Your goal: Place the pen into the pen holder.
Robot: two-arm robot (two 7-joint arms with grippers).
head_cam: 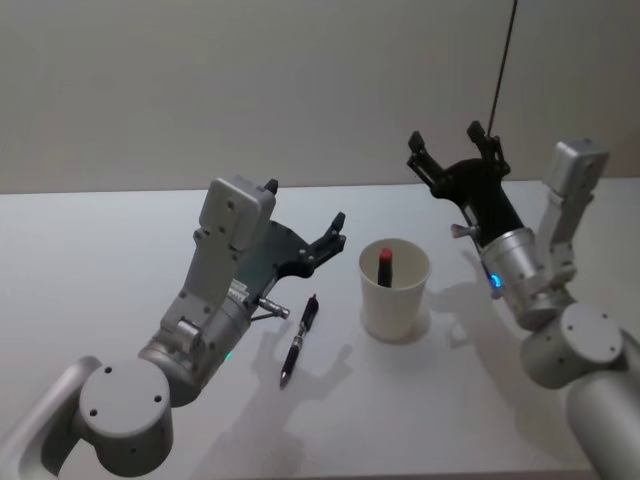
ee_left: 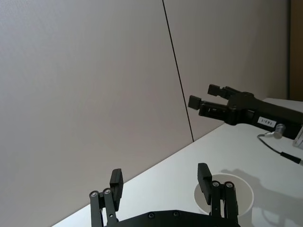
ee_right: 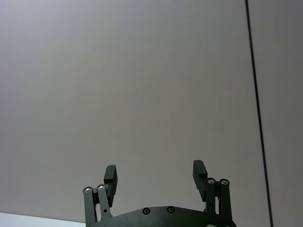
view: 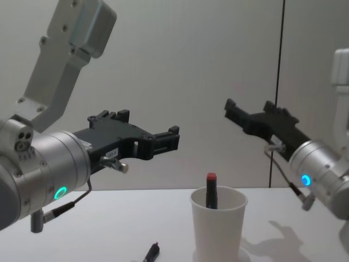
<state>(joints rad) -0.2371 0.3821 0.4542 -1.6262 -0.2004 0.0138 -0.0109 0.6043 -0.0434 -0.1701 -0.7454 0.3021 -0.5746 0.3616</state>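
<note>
Pickup pending: my left gripper, wide open and empty, hangs raised near the pen lying left of the pen holder and needs lowering onto it; right gripper moving, far right, open, empty.

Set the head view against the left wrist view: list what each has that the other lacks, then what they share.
Head view extra: the black pen lying on the table, left of the pen holder, and a red-tipped pen standing inside it. Left wrist view extra: a white label on the right pincer. Shared: the pen holder, the left pincer and the right pincer, both open and empty.
</note>
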